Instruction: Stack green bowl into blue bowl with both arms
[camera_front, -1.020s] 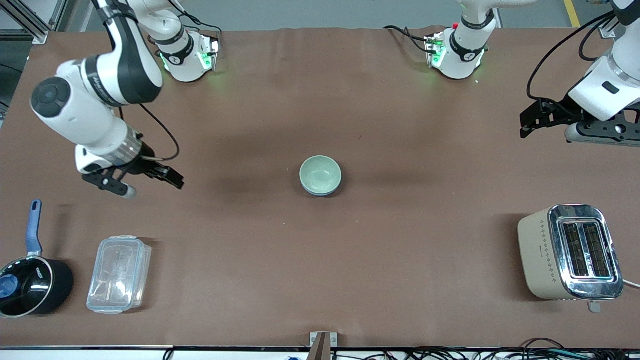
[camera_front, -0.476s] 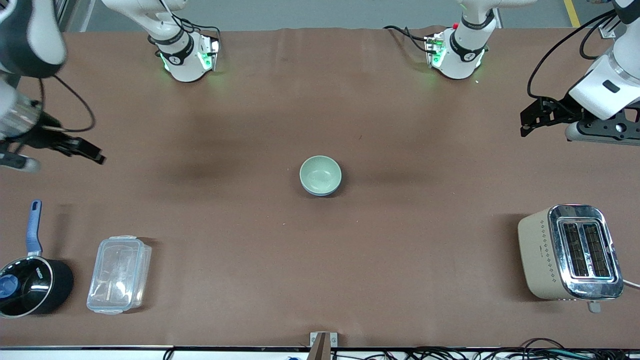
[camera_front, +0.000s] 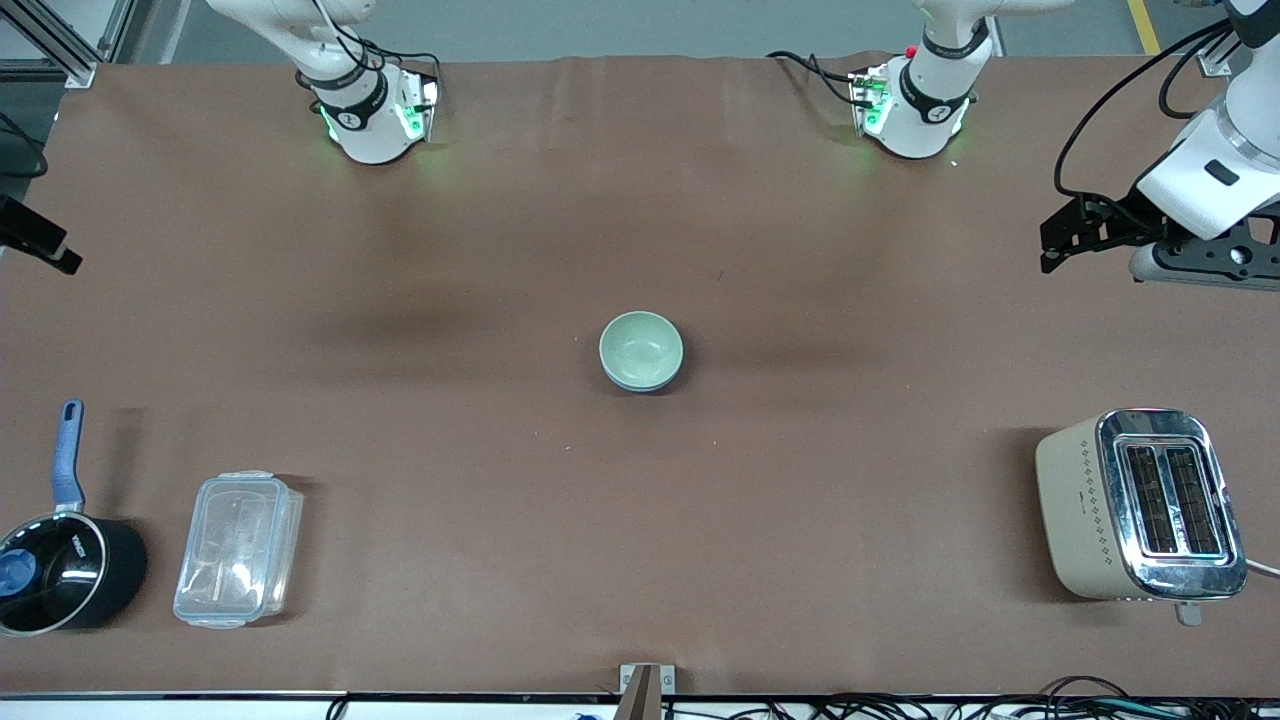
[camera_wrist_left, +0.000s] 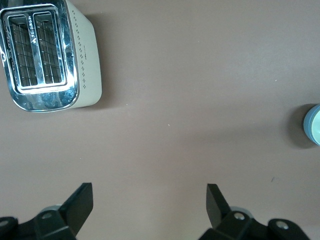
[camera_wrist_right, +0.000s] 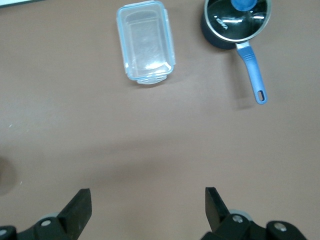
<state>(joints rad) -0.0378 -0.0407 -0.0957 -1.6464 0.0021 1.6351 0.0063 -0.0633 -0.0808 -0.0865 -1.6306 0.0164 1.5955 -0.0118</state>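
The pale green bowl (camera_front: 640, 346) sits nested inside the sky-blue bowl (camera_front: 641, 386) at the middle of the table; only a thin blue edge shows under it. The pair also shows at the edge of the left wrist view (camera_wrist_left: 314, 125). My left gripper (camera_front: 1050, 245) hangs open and empty over bare table at the left arm's end (camera_wrist_left: 150, 192). My right gripper (camera_front: 38, 243) is open and empty over bare table at the right arm's end (camera_wrist_right: 148, 197), mostly out of the front view. Neither gripper is close to the bowls.
A beige and chrome toaster (camera_front: 1140, 505) stands near the front camera at the left arm's end (camera_wrist_left: 47, 55). A clear lidded container (camera_front: 238, 548) and a black saucepan with a blue handle (camera_front: 60, 570) stand at the right arm's end (camera_wrist_right: 146, 42) (camera_wrist_right: 236, 20).
My right arm has swung away from the bowls toward its end of the table and almost left the front view. The left arm and the bowls have not moved.
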